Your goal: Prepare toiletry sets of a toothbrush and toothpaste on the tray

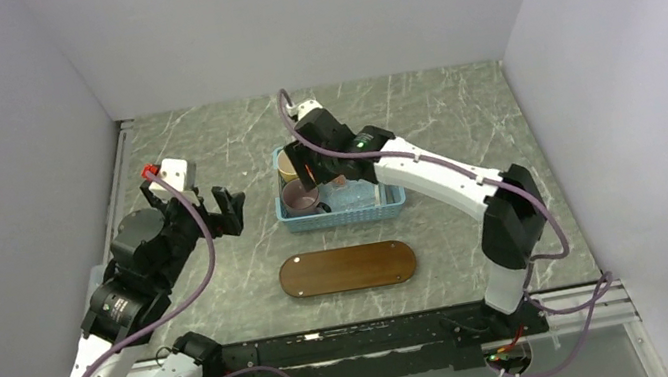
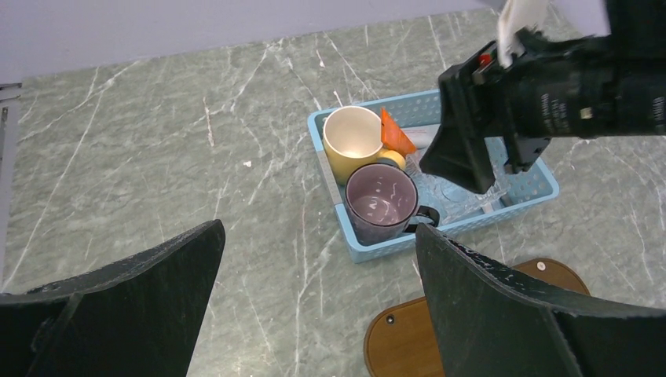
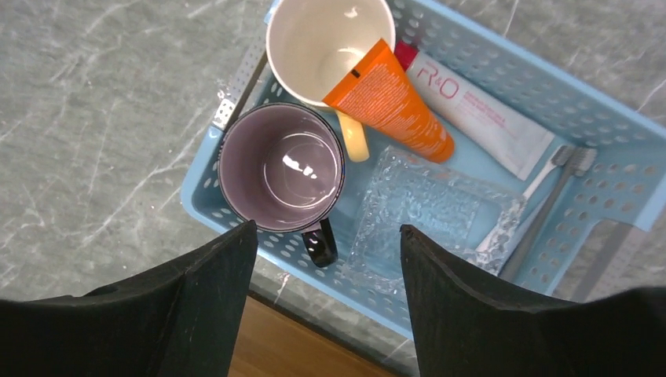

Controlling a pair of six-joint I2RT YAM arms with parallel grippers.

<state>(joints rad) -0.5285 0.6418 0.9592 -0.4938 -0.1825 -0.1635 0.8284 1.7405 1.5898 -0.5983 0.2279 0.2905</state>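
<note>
The right gripper (image 3: 326, 229) hangs over the blue basket (image 3: 550, 75) with its jaws spread wide and nothing in them; below the gap sit a purple mug (image 3: 280, 166), nearer the left-hand finger in the wrist view, and a clear glass dish (image 3: 428, 212), nearer the other; ahead of the jaws the orange tube (image 3: 389, 98) lies tilted, its flat end propped on the rim of a cream mug (image 3: 314, 39), with the white tube (image 3: 479, 118) just beside it on the far side; two thin toothbrushes (image 3: 542, 182) lie past the right-hand finger, heads toward the far wall; the wooden tray (image 1: 348, 268) lies behind these jaws, near the basket but apart from it; the left gripper (image 2: 314, 232) is likewise open and holds nothing, over the table (image 2: 157, 141), the basket ahead of its jaws.
</note>
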